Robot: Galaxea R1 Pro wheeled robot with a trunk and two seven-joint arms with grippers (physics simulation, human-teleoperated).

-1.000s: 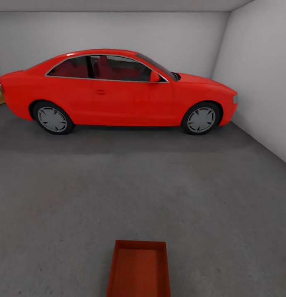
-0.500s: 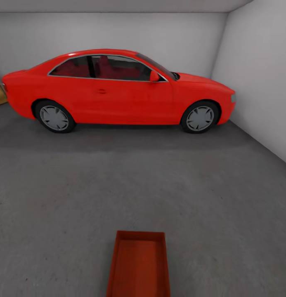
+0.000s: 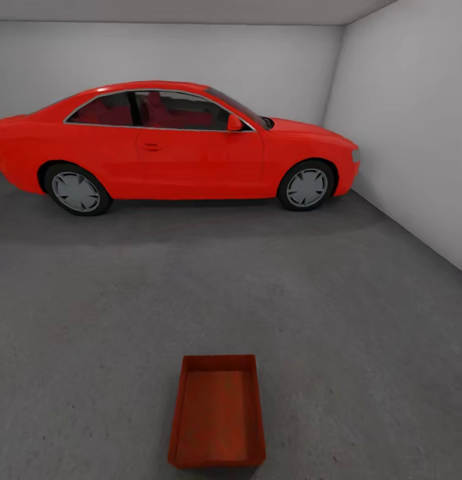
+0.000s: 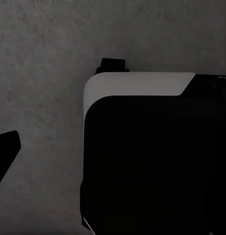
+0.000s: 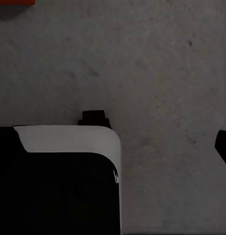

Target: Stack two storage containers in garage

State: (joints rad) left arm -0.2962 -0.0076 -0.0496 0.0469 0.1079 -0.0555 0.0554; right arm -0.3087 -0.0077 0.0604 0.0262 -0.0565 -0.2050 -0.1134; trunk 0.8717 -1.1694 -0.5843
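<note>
a: head view first. what's there?

b: one storage container (image 3: 217, 420), the long shallow tray kind, flat on the grey concrete floor (image 3: 91, 320) of the garage, straight ahead and low in the frame. long axis pointing away from the robot toward the red car (image 3: 171, 150), short near wall facing the base. sits roughly on the midline, a shade toward the left arm's side, so no strong favourite between the arms. car parked side-on along the back white wall (image 3: 191, 57), well apart from the box.

a: second box?

b: can't place it from here. looks like the first half of the stack is down and the other box remains to be brought.

a: left wrist view?

b: aimed down at the same mottled concrete, with a dark, white-edged part of the robot's base (image 4: 152, 156) across much of it. a black tip (image 4: 5, 159) pokes in at the frame edge, probably a finger of the left gripper, but can't tell whether the jaws stand apart or together.

a: right wrist view?

b: much the same: concrete, the base's white-edged corner (image 5: 59, 181), a black sliver (image 5: 224, 147) at the edge. a strip of red-orange (image 5: 14, 2) in one corner, likely the tray's rim, so near that arm. right gripper's state: cannot tell either.
</note>
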